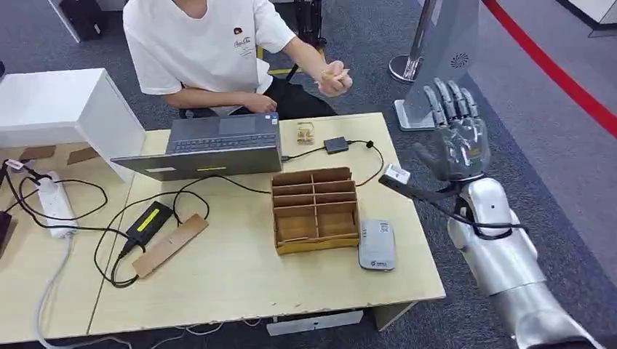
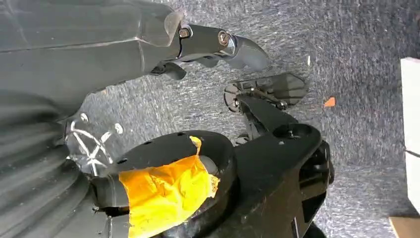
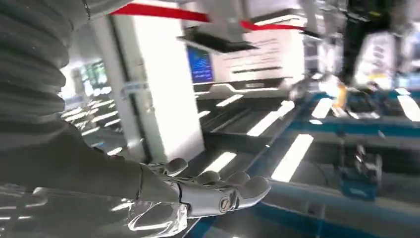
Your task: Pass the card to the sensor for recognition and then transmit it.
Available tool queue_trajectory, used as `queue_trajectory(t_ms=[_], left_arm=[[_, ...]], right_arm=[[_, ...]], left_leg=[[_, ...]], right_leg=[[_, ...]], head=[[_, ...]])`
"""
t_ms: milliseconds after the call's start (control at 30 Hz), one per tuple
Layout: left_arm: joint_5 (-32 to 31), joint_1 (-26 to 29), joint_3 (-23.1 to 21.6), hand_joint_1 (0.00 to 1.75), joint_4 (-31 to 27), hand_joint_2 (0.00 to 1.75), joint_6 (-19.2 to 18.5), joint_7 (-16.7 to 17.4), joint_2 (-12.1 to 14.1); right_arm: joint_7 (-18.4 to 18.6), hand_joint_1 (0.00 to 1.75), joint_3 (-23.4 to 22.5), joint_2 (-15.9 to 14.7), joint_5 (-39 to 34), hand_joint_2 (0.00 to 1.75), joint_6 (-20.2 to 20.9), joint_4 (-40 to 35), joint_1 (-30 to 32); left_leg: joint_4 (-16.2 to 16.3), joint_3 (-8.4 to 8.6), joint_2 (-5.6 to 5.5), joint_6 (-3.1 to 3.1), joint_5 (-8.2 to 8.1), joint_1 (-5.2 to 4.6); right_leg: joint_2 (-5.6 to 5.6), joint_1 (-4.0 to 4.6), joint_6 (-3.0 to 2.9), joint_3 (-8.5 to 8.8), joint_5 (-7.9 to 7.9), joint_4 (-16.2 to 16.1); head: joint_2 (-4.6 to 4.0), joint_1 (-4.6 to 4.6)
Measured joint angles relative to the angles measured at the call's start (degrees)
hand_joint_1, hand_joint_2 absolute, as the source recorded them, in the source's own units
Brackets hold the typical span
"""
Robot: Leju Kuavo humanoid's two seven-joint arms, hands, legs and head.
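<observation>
My right hand (image 1: pixel 455 136) is raised beside the table's right edge, fingers spread and pointing up, holding nothing. The right wrist view shows the same right hand (image 3: pixel 208 193) with its fingers stretched out and bare. A person seated behind the table holds a small tan card (image 1: pixel 337 73) in a raised hand, well apart from my hand. The white card sensor (image 1: pixel 377 245) lies flat near the table's right front, beside a cardboard divider box (image 1: pixel 314 209). My left hand (image 2: pixel 218 44) hangs over the grey carpet with its fingers extended and nothing in them.
An open laptop (image 1: pixel 215 145) stands at the back of the table (image 1: pixel 240 283), with a small black box (image 1: pixel 335 144) on a cable beside it. A power strip (image 1: pixel 54 203), an adapter (image 1: pixel 148 220) and cables lie at the left. A stand base (image 1: pixel 418 109) sits on the floor behind my right hand.
</observation>
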Motion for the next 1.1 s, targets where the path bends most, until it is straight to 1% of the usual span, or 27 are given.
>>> queue_trajectory(t_ms=[100, 133, 167, 200, 300, 433, 567, 600, 700, 733, 833, 900, 933, 1000, 1100], left_arm=[[0.64, 0.55, 0.07, 0.00, 0.26, 1.75, -0.07, 0.02, 0.13], [0.79, 0.63, 0.09, 0.00, 0.26, 1.75, -0.06, 0.00, 0.15], [0.92, 0.72, 0.11, 0.00, 0.28, 1.75, -0.07, 0.02, 0.20], [1.03, 0.81, 0.11, 0.00, 0.28, 1.75, -0.04, 0.00, 0.22], [1.07, 0.87, 0.11, 0.00, 0.42, 1.75, -0.04, 0.24, 0.22], [1.51, 0.82, 0.11, 0.00, 0.42, 1.75, 0.07, 0.77, 0.20], [2.30, 0.82, 0.11, 0.00, 0.42, 1.75, 0.11, 1.38, 0.11], [2.60, 0.82, 0.11, 0.00, 0.42, 0.00, 0.05, 1.68, 0.09], [3.50, 0.77, 0.11, 0.00, 0.42, 0.00, -0.50, 2.90, -0.09], [3.89, 0.76, 0.11, 0.00, 0.42, 1.75, -0.70, 3.34, -0.19], [4.64, 0.76, 0.11, 0.00, 0.42, 1.75, -0.59, 4.79, -0.55], [4.94, 0.77, 0.11, 0.00, 0.42, 1.75, -0.52, 5.62, -0.77], [5.14, 0.73, 0.13, 0.00, 0.42, 1.75, -0.48, 5.75, -0.79], [5.14, 0.65, 0.15, 0.00, 0.42, 1.75, -0.39, 6.29, -0.89], [5.23, 0.66, 0.15, 0.00, 0.42, 1.75, -0.22, 6.71, -0.92]], right_arm=[[-0.17, 0.00, -5.20, -5.38, -0.44, 1.75, 0.75, 2.47, 2.59], [-0.17, 0.00, -7.32, -7.78, -1.09, 1.75, 1.12, 3.42, 3.82], [-0.08, 0.00, -8.92, -9.36, -1.46, 1.75, 1.66, 4.11, 5.03], [-0.08, 0.00, -11.50, -11.45, -1.90, 1.75, 2.36, 5.26, 6.25], [-0.30, 0.00, -17.51, -15.31, -2.14, 1.75, 3.74, 8.14, 9.78], [0.86, 0.00, -24.41, -17.94, -2.16, 1.75, 5.95, 12.02, 14.46], [-0.65, 0.00, -31.32, -18.04, -0.68, 1.75, 6.27, 17.31, 18.67], [-0.93, 0.00, -33.01, -17.76, -0.22, 1.75, 6.04, 19.37, 19.36], [-1.70, 0.00, -36.94, -16.17, -0.34, 1.75, 5.77, 25.88, 20.59], [-2.16, 0.00, -38.14, -15.30, -1.32, 1.75, 6.09, 27.94, 21.08], [-4.46, 0.00, -42.09, -11.99, -5.45, 1.75, 8.29, 35.04, 21.86], [-5.44, 0.00, -44.63, -9.78, -7.41, 1.75, 10.82, 39.54, 22.30], [-5.62, 0.00, -45.81, -8.69, -7.96, 1.75, 11.54, 41.42, 22.60], [-5.94, 0.00, -47.72, -6.80, -8.59, 1.75, 12.87, 44.68, 23.04], [-5.94, 0.00, -50.20, -4.30, -9.18, 1.75, 13.55, 48.46, 23.83]], left_leg=[[0.04, -0.01, -0.02, 0.11, -0.08, -0.03], [0.06, -0.02, -0.05, 0.18, -0.12, -0.03], [0.06, -0.04, -0.05, 0.20, -0.13, -0.03], [0.06, -0.04, -0.08, 0.22, -0.15, -0.03], [0.06, -0.06, -0.05, 0.34, -0.23, -0.04], [0.05, -0.03, 0.02, 0.39, -0.27, -0.04], [0.00, -0.05, -0.01, 0.39, -0.27, -0.03], [0.00, -0.05, 0.00, 0.39, -0.27, -0.02], [-0.01, -0.02, 0.06, 0.34, -0.30, -0.01], [-0.01, -0.01, 0.05, 0.33, -0.30, -0.01], [-0.01, 0.02, 0.07, 0.33, -0.30, 0.01], [-0.04, 0.02, 0.07, 0.33, -0.30, 0.00], [-0.04, 0.02, 0.07, 0.33, -0.30, 0.00], [-0.08, 0.06, 0.14, 0.33, -0.31, 0.00], [-0.14, 0.07, 0.14, 0.32, -0.31, -0.01]], right_leg=[[0.00, -0.02, 0.02, -0.03, -0.01, -0.05], [-0.03, -0.02, 0.07, -0.02, -0.04, -0.06], [-0.04, -0.02, 0.15, 0.02, -0.10, -0.07], [-0.06, -0.03, 0.15, 0.01, -0.10, -0.07], [-0.05, -0.04, 0.16, 0.01, -0.10, -0.08], [0.01, -0.04, 0.21, -0.02, -0.15, -0.08], [-0.01, -0.03, 0.20, -0.02, -0.17, -0.08], [-0.01, -0.02, 0.19, -0.01, -0.17, -0.08], [0.03, 0.01, 0.19, -0.01, -0.18, -0.08], [0.03, 0.00, 0.17, -0.02, -0.19, -0.08], [0.07, 0.02, 0.17, 0.00, -0.19, -0.08], [0.07, 0.01, 0.16, -0.01, -0.20, -0.08], [0.07, 0.01, 0.16, -0.01, -0.20, -0.08], [0.12, 0.01, 0.10, -0.01, -0.23, -0.08], [0.12, -0.01, 0.08, 0.00, -0.25, -0.07]], head=[[0.02, -0.02], [0.00, 0.00], [0.00, -0.02], [0.02, 0.00], [0.00, 0.00], [0.00, -0.02], [0.00, -0.04], [0.00, 0.00], [0.00, -0.02], [0.00, 0.00], [0.00, -0.02], [0.00, -0.09], [0.00, 0.02], [0.02, -0.06], [0.00, -0.04]])
